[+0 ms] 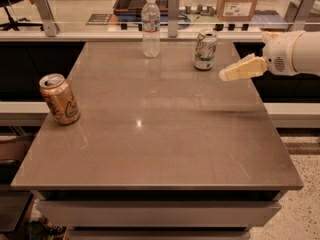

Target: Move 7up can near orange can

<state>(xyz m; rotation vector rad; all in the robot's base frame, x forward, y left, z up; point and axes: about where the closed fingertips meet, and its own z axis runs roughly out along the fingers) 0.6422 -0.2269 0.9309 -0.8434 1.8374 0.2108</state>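
The 7up can is white and green with a silver top and stands upright near the table's far edge, right of centre. The orange can is orange-gold with dark script and stands at the table's left edge. My gripper reaches in from the right on a white arm. It hovers above the table, a short way right of and in front of the 7up can, apart from it. It holds nothing.
A clear plastic water bottle stands at the far edge, left of the 7up can. The brown table has a glass partition with metal posts behind it. A cardboard box sits beyond.
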